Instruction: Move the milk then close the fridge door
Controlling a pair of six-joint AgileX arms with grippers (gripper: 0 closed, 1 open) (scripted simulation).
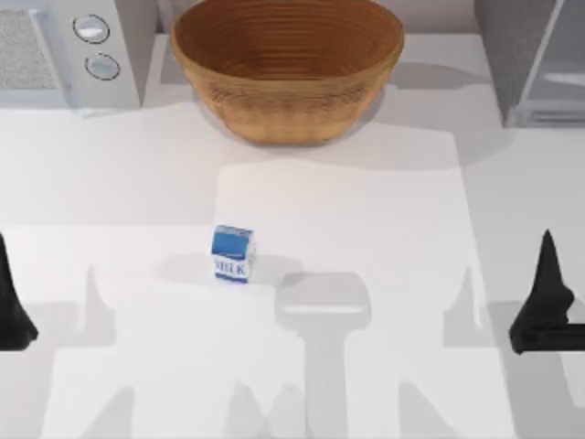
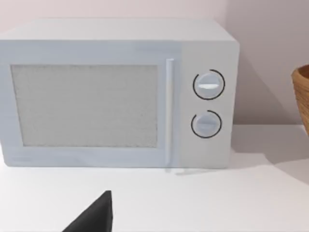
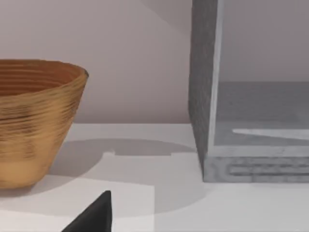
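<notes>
Top view: your milk [image 1: 233, 254] stands mid-table, upright; left gripper [image 1: 11, 302] and right gripper [image 1: 547, 302] parked at edges, grip state unreadable.

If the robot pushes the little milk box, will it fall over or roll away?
The milk looks boxy with flat sides, so it probably won't roll. It stands upright on a small base, so a push near its top might tip it, while a low push would likely slide it across the smooth white table. Being small, it is probably light and easy to lift.
</notes>
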